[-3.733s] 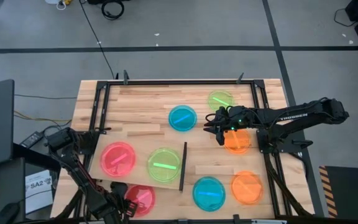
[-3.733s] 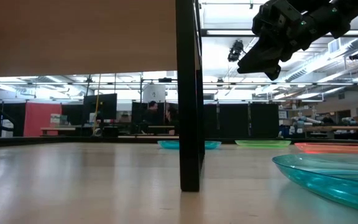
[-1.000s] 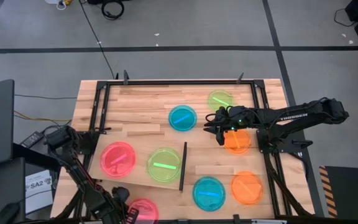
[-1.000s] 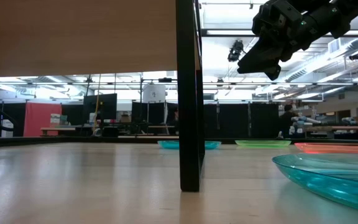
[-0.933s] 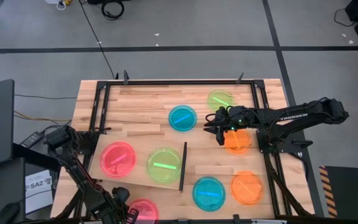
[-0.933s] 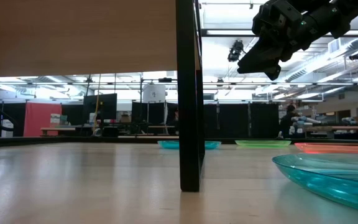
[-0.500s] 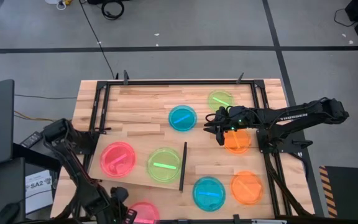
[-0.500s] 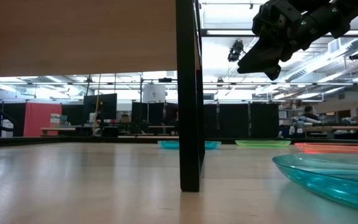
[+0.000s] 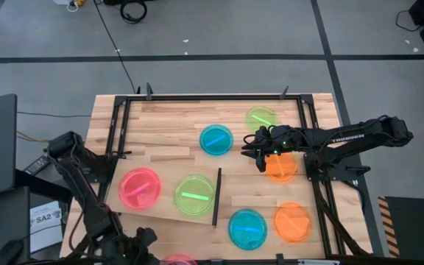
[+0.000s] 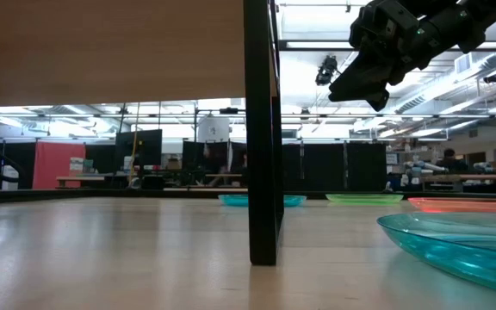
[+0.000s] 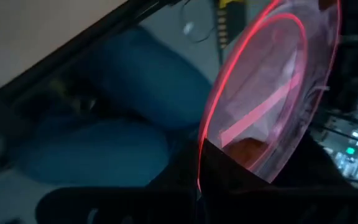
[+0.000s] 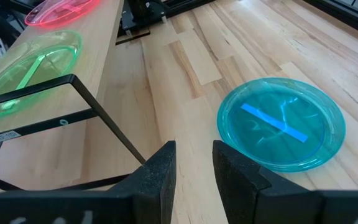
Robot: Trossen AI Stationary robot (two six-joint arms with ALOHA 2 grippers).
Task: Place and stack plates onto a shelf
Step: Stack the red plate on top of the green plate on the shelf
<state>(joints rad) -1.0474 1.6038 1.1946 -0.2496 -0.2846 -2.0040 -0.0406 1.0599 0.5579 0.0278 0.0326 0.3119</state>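
The shelf (image 9: pixel 160 213) is a pale panel on the table's near left, with a black upright strip (image 9: pixel 216 196) along its right edge. A pink plate (image 9: pixel 139 188) and a green plate (image 9: pixel 194 194) lie flat on it. My left gripper (image 9: pixel 155 249) is at the near edge, shut on another pink plate (image 9: pixel 177 259), which is cut off by the picture's bottom edge. My right gripper (image 9: pixel 258 152) hangs open above the table's far right, between a blue plate (image 9: pixel 216 139) and an orange plate (image 9: pixel 280 166), with nothing between its fingers (image 12: pixel 160 168). My left gripper pinches the pink plate by its rim (image 11: pixel 202 142) between its two fingers. The rest of the plate (image 11: pixel 272 93) juts out beyond the fingertips. It is lifted clear of the table and stands steeply tilted, almost on edge.
More plates lie flat on the tabletop: green (image 9: pixel 260 118) at the far right, blue (image 9: pixel 246 228) and orange (image 9: pixel 293 221) at the near right. A black metal frame (image 9: pixel 212 96) borders the table. In the low view the strip (image 10: pixel 263 129) stands in front.
My left gripper has risen at the table's near edge and tipped its fingers upward, now shut on the pink plate. The plate has come up with it and has slid most of the way out of the high view's bottom edge.
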